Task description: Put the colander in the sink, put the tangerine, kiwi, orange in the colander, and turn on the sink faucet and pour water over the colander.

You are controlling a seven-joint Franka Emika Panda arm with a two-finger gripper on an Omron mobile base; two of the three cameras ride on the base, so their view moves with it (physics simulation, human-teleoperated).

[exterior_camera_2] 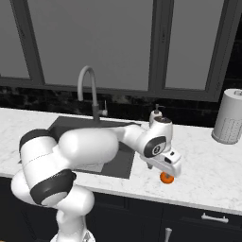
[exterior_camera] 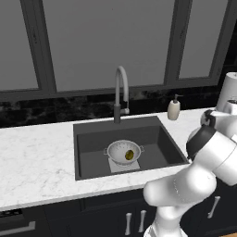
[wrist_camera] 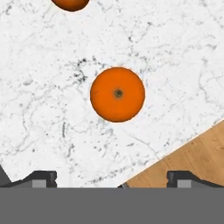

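1. One fruit, the kiwi (exterior_camera: 129, 154), already lies in the colander (exterior_camera: 123, 152), which sits in the sink (exterior_camera: 92, 139) over the lighter patch at its bottom.
2. Two orange fruits lie on the marble counter (wrist_camera: 175, 57) right of the sink: one (wrist_camera: 117, 94) centred in the hand view, another (wrist_camera: 70, 3) cut off at the hand view's top edge. I cannot tell which is the tangerine.
3. The gripper (wrist_camera: 112, 177) hovers not quite over the centred fruit, fingers spread wide and holding nothing.
4. The step in hand looks like picking up this fruit; the next move calls for a descent while shifting toward it, up in the hand view, then closing on its middle.
5. The faucet (exterior_camera: 120, 92) shows no water.
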